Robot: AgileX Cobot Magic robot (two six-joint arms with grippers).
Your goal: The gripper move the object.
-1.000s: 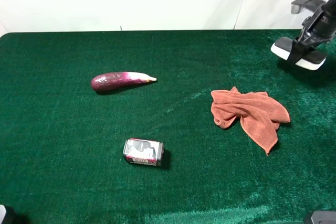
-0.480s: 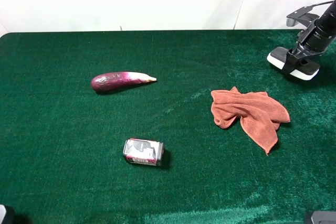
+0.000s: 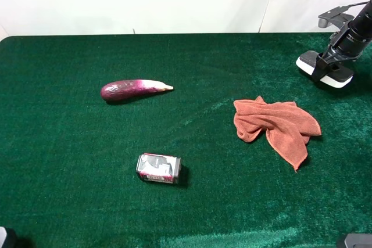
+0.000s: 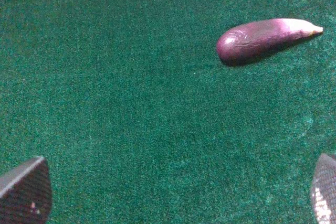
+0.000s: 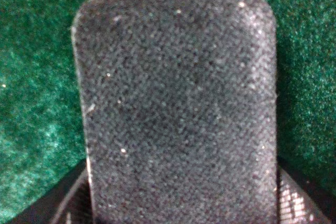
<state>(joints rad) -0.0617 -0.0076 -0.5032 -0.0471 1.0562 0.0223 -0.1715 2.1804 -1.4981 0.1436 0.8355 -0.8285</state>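
The eraser (image 3: 322,68), a white block with a black felt top, is at the far right of the green table. My right gripper (image 3: 333,62) comes down on it from above. In the right wrist view the black felt (image 5: 178,108) fills the frame between the two fingers (image 5: 68,203), which are shut on its sides. I cannot tell whether the block touches the cloth. My left gripper (image 4: 173,192) is open and empty over bare green cloth, with the eggplant (image 4: 262,38) well ahead of it.
A purple eggplant (image 3: 135,89) lies at middle left. A crushed can (image 3: 158,168) lies nearer the front. A crumpled orange cloth (image 3: 276,125) lies right of centre, just in front of the eraser. The table's back edge meets a white wall.
My right gripper with the eraser has come down a little, then stayed nearly still. Nothing else moved.
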